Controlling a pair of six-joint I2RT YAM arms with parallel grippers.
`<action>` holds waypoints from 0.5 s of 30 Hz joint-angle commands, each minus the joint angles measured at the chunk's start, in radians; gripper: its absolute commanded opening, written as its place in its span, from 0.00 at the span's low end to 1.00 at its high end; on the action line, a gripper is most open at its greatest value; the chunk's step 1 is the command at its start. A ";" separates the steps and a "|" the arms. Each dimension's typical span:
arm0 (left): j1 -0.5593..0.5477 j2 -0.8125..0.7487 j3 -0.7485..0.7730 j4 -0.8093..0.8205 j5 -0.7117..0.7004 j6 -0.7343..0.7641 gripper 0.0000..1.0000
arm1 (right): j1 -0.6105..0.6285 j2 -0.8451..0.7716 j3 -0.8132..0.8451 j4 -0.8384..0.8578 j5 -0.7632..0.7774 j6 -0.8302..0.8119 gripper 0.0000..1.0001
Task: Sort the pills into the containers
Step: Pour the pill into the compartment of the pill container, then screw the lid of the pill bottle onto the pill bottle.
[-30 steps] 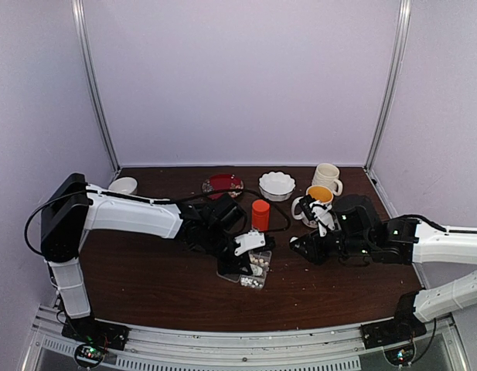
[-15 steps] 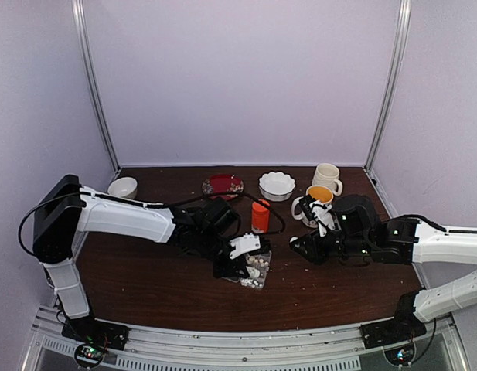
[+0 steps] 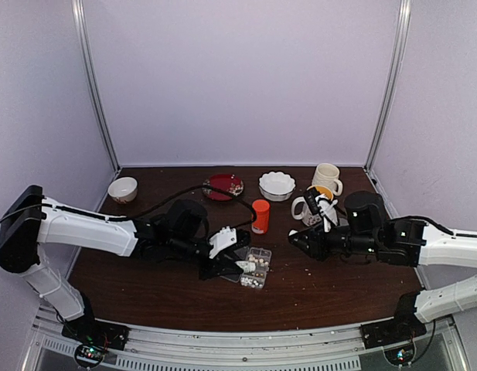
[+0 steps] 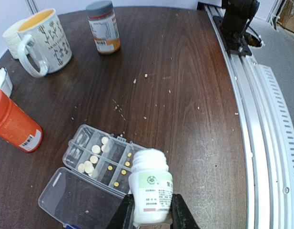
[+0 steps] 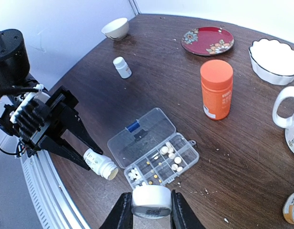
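The clear pill organizer (image 3: 253, 267) lies open at the table's middle, its lid (image 5: 142, 136) flat beside the cells. White and yellowish pills (image 4: 93, 159) sit in several cells (image 5: 162, 162). My left gripper (image 4: 150, 214) is shut on an open small white bottle (image 4: 149, 186), held tilted with its mouth near the organizer's near edge; the bottle also shows in the right wrist view (image 5: 100, 162). My right gripper (image 5: 150, 210) is shut on a white bottle cap (image 5: 150, 201), held above the table to the right of the organizer.
An orange bottle (image 3: 260, 215) stands behind the organizer. Mugs (image 3: 319, 202), a white scalloped bowl (image 3: 277, 185), a red plate (image 3: 223, 185) and a small bowl (image 3: 123, 188) line the back. Another small white bottle (image 5: 121, 67) stands left. An amber bottle (image 4: 103, 26) stands right. Loose crumbs lie scattered.
My left arm has drawn back to the left and risen, carrying the white bottle to the organizer's left edge. The right gripper has barely moved.
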 commanded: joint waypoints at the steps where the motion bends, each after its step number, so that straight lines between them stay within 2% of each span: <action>1: 0.037 -0.114 -0.102 0.349 0.067 -0.097 0.00 | -0.003 -0.038 -0.005 0.099 -0.081 -0.024 0.00; 6: 0.077 -0.140 -0.167 0.474 0.113 -0.181 0.00 | -0.003 -0.031 0.038 0.059 -0.089 -0.036 0.00; 11: 0.103 -0.176 -0.287 0.796 0.141 -0.322 0.00 | -0.004 -0.024 0.086 0.038 -0.158 -0.062 0.00; 15: 0.123 -0.190 -0.326 0.967 0.167 -0.408 0.00 | -0.006 -0.009 0.175 -0.044 -0.236 -0.128 0.00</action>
